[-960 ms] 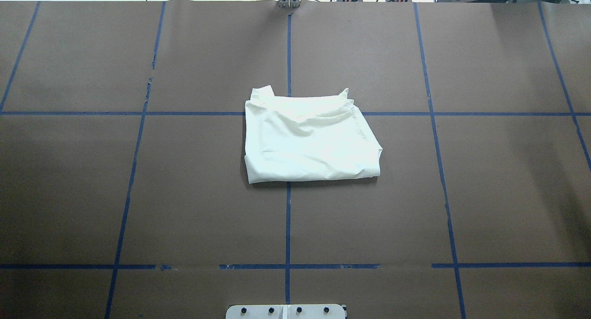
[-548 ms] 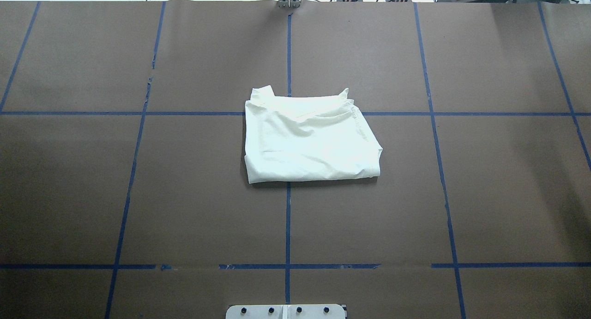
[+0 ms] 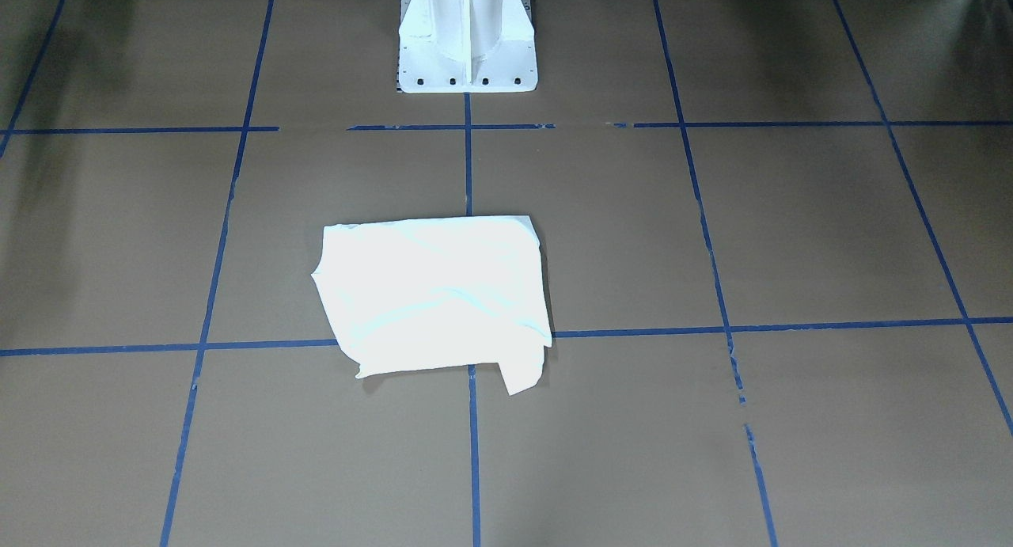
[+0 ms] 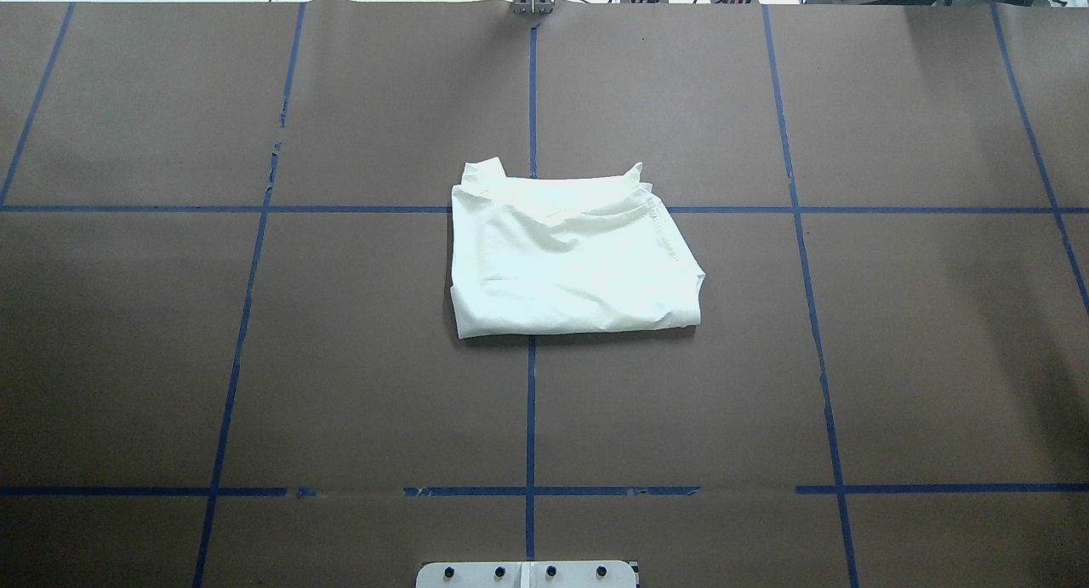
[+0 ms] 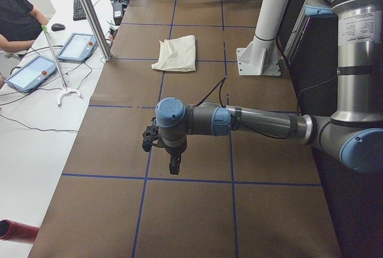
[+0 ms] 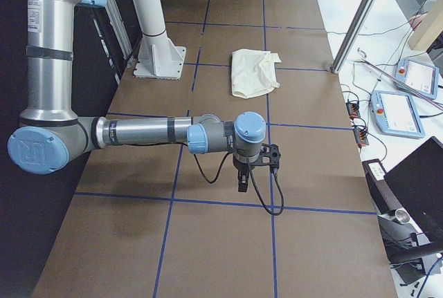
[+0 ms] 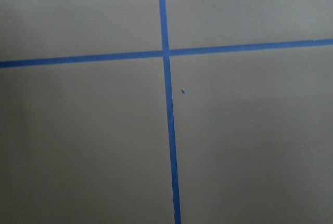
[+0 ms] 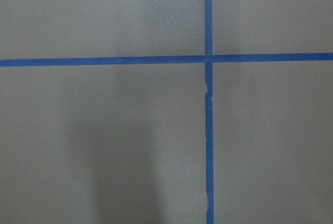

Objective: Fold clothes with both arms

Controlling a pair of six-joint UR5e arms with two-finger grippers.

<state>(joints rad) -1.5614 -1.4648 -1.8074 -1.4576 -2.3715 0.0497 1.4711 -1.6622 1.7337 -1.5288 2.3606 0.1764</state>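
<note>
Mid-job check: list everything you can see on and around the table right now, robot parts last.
T-shirt: one, cream-white, folded into a rough rectangle, mid-table.
Table: one, brown covering.
Tape lines: several, blue, a grid across the table.
Pedestal: one, white, at the robot's edge of the table.
Pendants: two, grey with blue screens, on the white side bench.
Operator: one, black top, at that bench, partly in view.
Left arm: one, grey with light-blue caps, over bare table, away from the T-shirt.
Right arm: one, same colours, at the opposite end.
Left gripper, right gripper: black, pointing down; fingers open or shut, cannot tell.
</note>
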